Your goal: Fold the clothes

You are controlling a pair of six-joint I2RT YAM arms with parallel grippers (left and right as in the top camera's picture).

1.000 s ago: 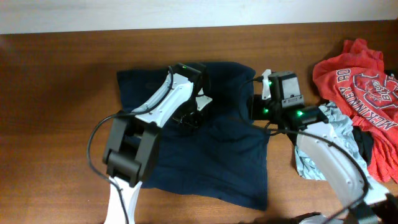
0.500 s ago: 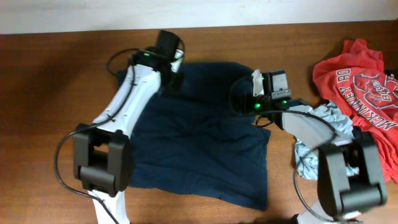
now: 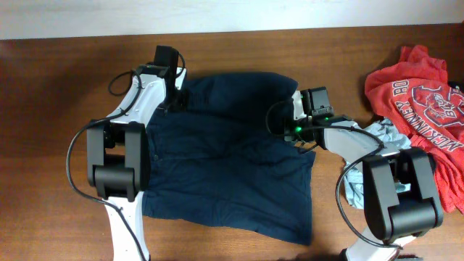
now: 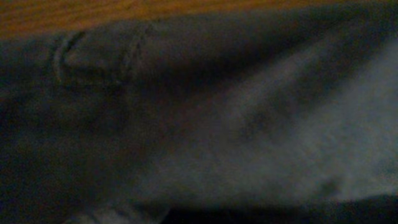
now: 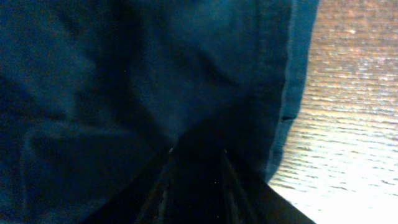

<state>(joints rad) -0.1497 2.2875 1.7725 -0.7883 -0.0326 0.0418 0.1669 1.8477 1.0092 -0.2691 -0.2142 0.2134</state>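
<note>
**Both arms at the waistband end of the shorts**

The right fingers [image 5: 174, 183] are still closing on a small gather of cloth. In the right wrist view, creases run in toward them from both sides, and the stitched side hem [image 5: 287, 93] passes just to their right with bare wood beyond it. The left fingers [image 3: 174, 98] are together at the far left corner of the garment. The left wrist view is filled with blurred dark fabric and a rolled seam. I cannot tell from it whether any cloth is actually pinched between them.

The navy shorts [image 3: 232, 167] lie spread in the middle of the worktop [image 3: 65, 109], mostly flat. The far edge is between the two arms, and the near edge runs unevenly toward the front.

The fabric looks thin, light and completely limp. It will probably sag and trail from whatever point is lifted, and a pinch on one layer may slip. Hems and corners give the thickest, firmest bite, so the two far corners seem the sensible holds for carrying that edge over to the near one. Lifted evenly, the fold line should stay straight.

Well to the right sit a red printed T-shirt [image 3: 417, 94] and a pale grey-blue garment [image 3: 362, 185], both apart from the shorts.
</note>
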